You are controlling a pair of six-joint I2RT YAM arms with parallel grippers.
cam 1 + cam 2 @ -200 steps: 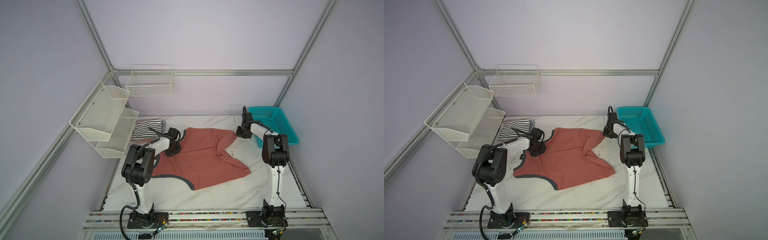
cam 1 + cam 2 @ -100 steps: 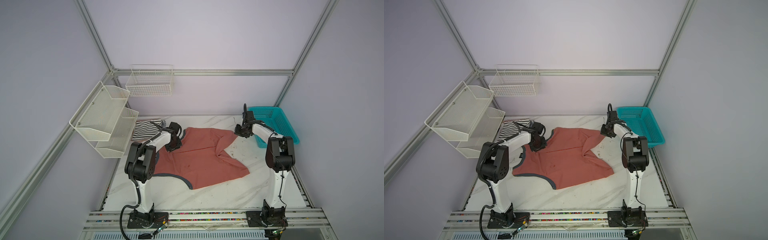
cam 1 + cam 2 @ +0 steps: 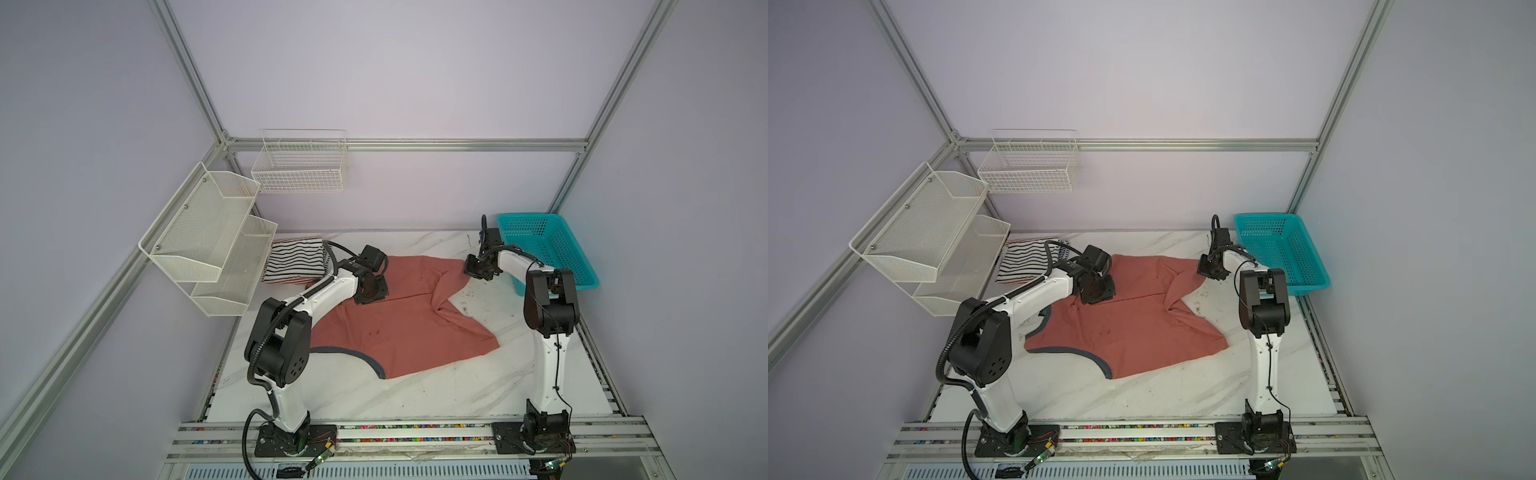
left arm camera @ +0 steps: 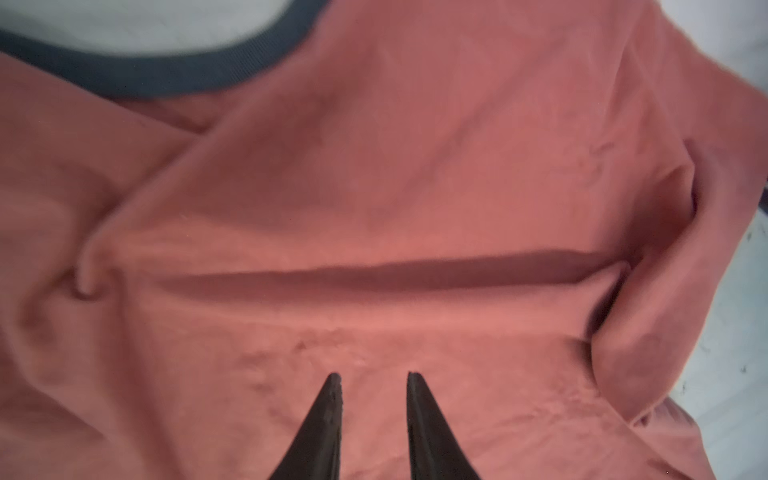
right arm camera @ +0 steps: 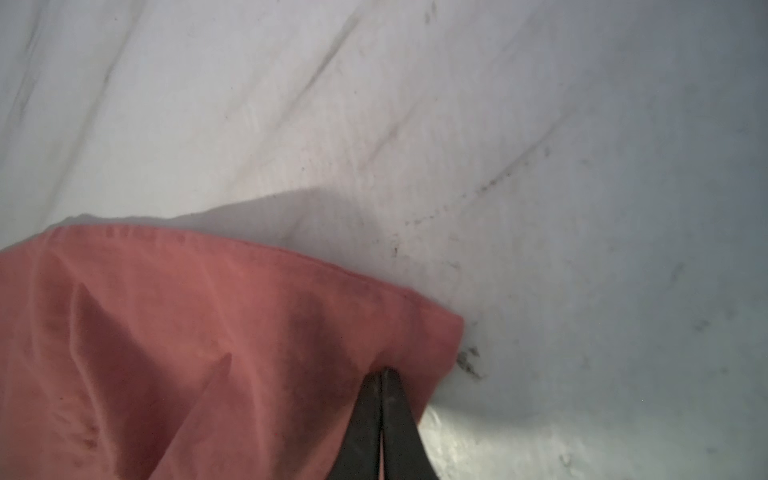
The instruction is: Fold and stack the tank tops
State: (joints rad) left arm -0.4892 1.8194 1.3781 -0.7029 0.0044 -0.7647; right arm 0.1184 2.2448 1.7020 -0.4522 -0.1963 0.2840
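Red tank top (image 3: 399, 328) lies in the middle of the white desk (image 3: 415, 395). Most of it is flat, with some bumps and folds. It has a grey-blue trim (image 4: 166, 79) along one edge. A long crease runs across the cloth, and the right side is folded over on itself.

The right fingers (image 5: 368, 424) are pressed tight together. They pinch the edge of the red cloth close to a corner. In both top views that corner is at the back right, near the blue-green basket (image 3: 544, 245). The pinched bit is lifted a little and throws a shadow on the desk.

The left fingers (image 4: 326, 424) are apart, with a gap between the tips, and they grip nothing. They point down at the red cloth near its back left side. The tips do not touch it.

A striped tank top (image 3: 297, 259), white with black lines, sits folded at the back left of the desk. It is just beside the white shelf (image 3: 208, 241).
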